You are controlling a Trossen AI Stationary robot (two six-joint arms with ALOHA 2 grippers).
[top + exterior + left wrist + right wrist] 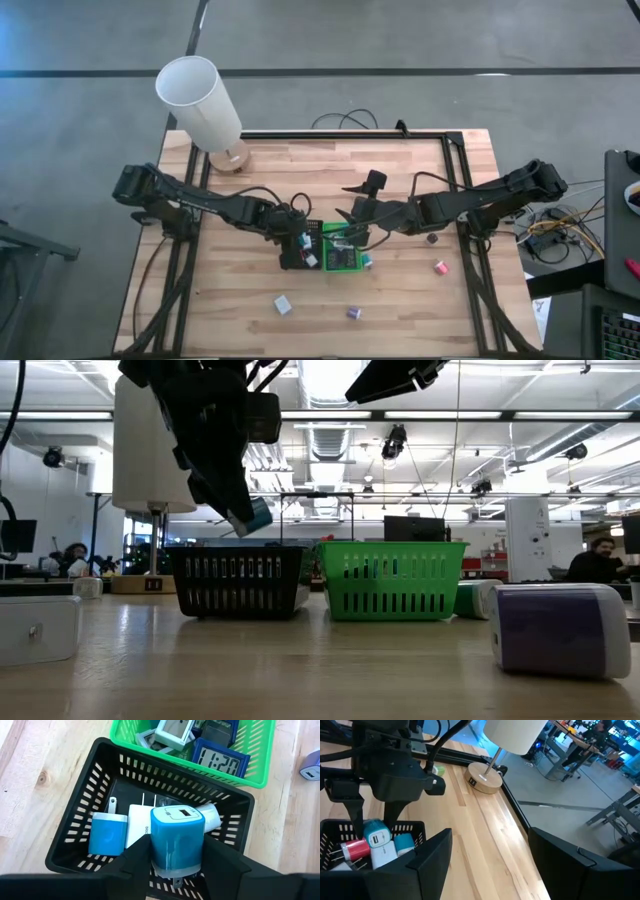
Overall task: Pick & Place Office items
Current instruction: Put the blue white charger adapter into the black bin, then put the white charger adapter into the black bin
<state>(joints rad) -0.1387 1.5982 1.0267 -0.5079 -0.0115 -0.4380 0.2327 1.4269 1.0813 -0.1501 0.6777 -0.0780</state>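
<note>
A: Left hand (176, 865) is poised right over the black basket (75, 817), fingers clamped on a teal USB charger block (177, 837), prongs pointing down.

B: It wants to part the fingers gently and let it fall straight, I'd say, low enough not to bounce out.

A: Already in that basket: another blue plug (107, 832), a white one (137, 822), and the other wrist view shows a pink one (354, 849) too.

B: Next door, the green basket (250, 770) holds little digital clocks (222, 762).

A: Right hand (490, 865) waits above the green basket, fingers wide apart, nothing in them.

B: Loose pieces remain on the table (420, 300): white (284, 304), purple (354, 313), pink (440, 267).
</note>
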